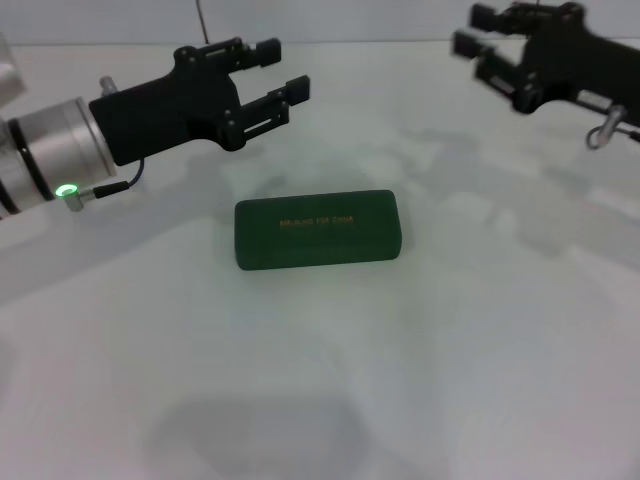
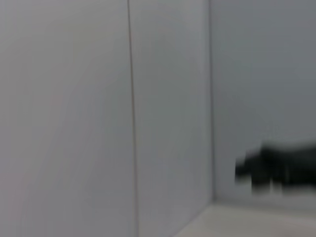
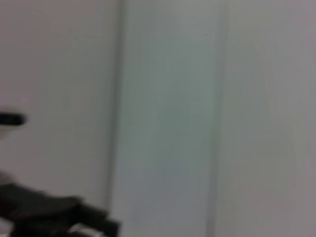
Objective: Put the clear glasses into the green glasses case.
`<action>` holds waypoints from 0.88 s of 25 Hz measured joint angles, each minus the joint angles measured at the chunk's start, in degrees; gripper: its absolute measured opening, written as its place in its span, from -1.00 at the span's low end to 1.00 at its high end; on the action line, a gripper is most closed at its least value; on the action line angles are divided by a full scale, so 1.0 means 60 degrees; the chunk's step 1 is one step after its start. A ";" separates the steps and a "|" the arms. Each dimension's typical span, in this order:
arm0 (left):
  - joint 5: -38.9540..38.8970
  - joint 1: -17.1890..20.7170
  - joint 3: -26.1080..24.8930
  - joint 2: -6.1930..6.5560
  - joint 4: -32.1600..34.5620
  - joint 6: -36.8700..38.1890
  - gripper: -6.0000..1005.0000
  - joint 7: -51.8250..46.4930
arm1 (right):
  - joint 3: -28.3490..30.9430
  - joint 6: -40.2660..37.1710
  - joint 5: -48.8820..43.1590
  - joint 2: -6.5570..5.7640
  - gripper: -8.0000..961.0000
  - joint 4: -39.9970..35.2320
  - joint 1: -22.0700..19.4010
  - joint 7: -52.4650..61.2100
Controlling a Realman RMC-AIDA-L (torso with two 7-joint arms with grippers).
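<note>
The green glasses case (image 1: 318, 229) lies shut on the white table (image 1: 320, 380), near the middle, gold lettering on its lid. Behind it and to the right, only faint shadows lie (image 1: 470, 165) on the table. My left gripper (image 1: 280, 72) hovers above the table behind and left of the case, open, with nothing between its fingers. My right gripper (image 1: 472, 30) hangs high at the far right, open and empty.
A white wall (image 2: 98, 118) backs the table in both wrist views. The left wrist view catches the other arm's dark gripper (image 2: 281, 170) far off, and the right wrist view shows a dark gripper shape (image 3: 49, 210).
</note>
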 joint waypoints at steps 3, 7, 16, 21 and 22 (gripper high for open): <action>0.0053 0.0077 0.0002 0.0059 0.0019 0.1044 0.15 -0.0070 | -0.0925 -0.0168 -0.0015 0.0015 -0.47 -0.0169 0.0137 0.0415; 0.0291 0.0358 0.0014 0.0027 -0.0054 0.2379 0.39 0.0493 | -0.1932 -0.1141 -0.0282 -0.0377 -0.18 -0.0321 0.0447 0.1461; 0.0680 0.0897 0.0016 0.0042 -0.0054 0.3451 0.74 0.1161 | -0.2024 -0.2593 -0.0547 -0.0590 0.57 -0.0216 0.0444 0.1332; 0.0632 0.1128 0.0015 0.0014 -0.0056 0.3452 0.77 0.1164 | -0.2030 -0.2888 -0.0575 -0.0514 0.86 -0.0310 0.0263 0.1194; 0.0616 0.1180 0.0011 0.0012 -0.0056 0.3454 0.77 0.1165 | -0.2028 -0.2911 -0.0575 -0.0502 0.86 -0.0310 0.0233 0.1186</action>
